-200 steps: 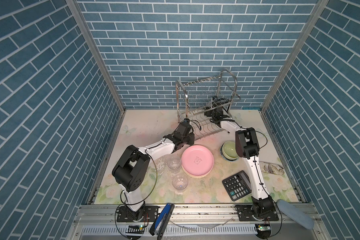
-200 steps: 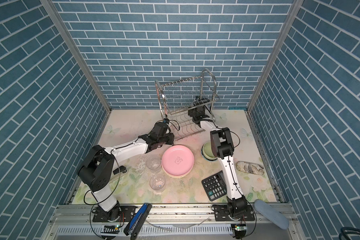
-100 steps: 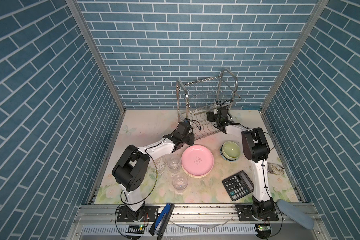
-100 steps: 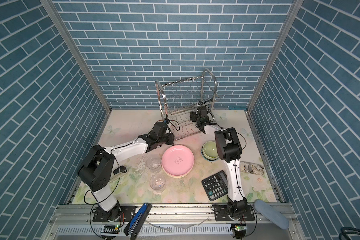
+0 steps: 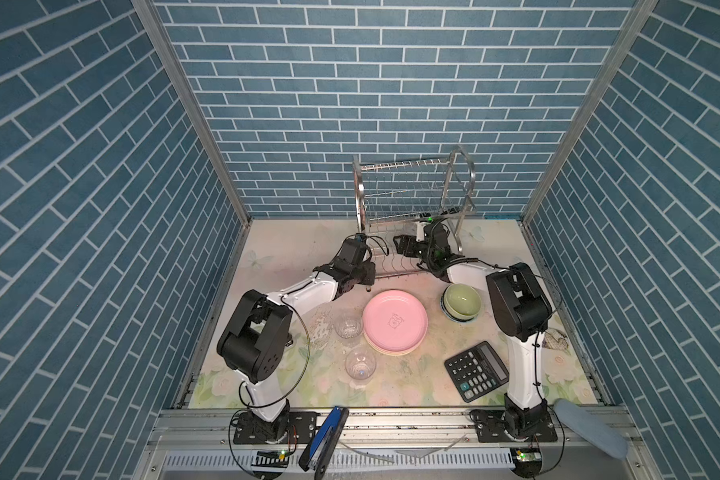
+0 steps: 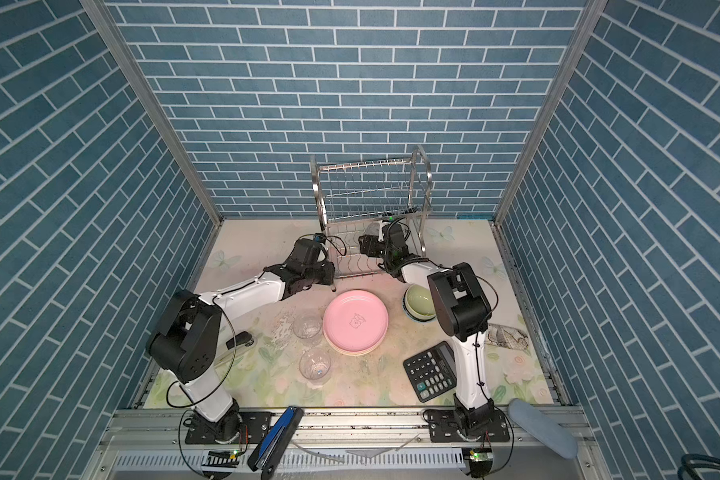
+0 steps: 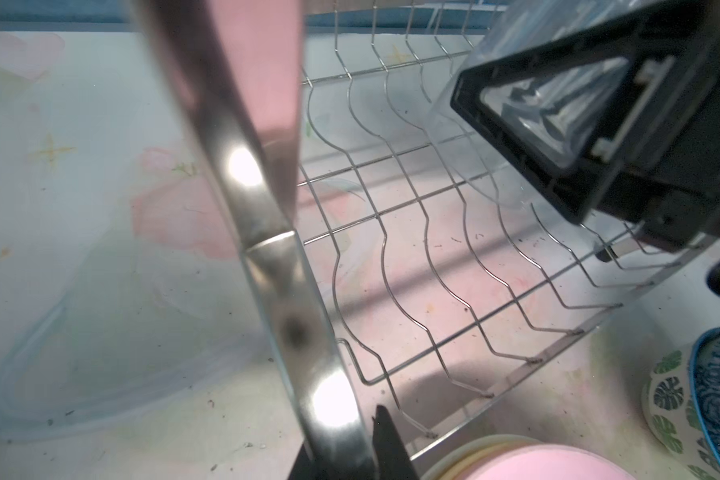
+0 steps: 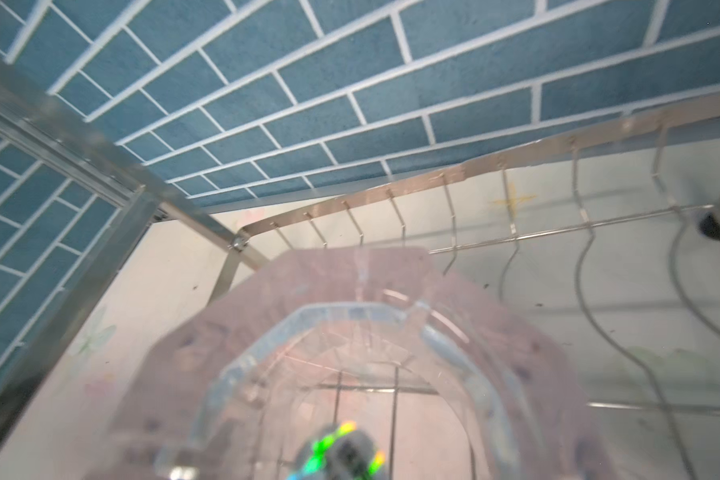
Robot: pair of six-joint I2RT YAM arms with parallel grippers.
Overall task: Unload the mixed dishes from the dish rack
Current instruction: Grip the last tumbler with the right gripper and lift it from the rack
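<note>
The silver wire dish rack (image 5: 408,187) stands at the back of the table. My left gripper (image 5: 368,284) is shut on the rack's front left frame bar (image 7: 275,270), which runs between its black fingers (image 7: 385,436). My right gripper (image 5: 404,245) reaches into the lower tier and is shut on a clear glass (image 7: 466,137), which fills the right wrist view (image 8: 350,332). On the table lie a stack of plates with the pink plate (image 5: 395,322) on top, nested bowls with the pale-green bowl (image 5: 462,301) on top, and two clear glasses (image 5: 348,326) (image 5: 360,362).
A black calculator (image 5: 476,370) lies at the front right beside my right arm's base link. A patterned cloth (image 5: 555,340) lies by the right wall. Blue brick walls close in the back and both sides. The leaf-patterned and blue-patterned bowls (image 7: 703,395) sit near the rack's front corner.
My right gripper has come toward the front inside the rack's lower tier with the glass. The left gripper has stayed on the rack frame.
</note>
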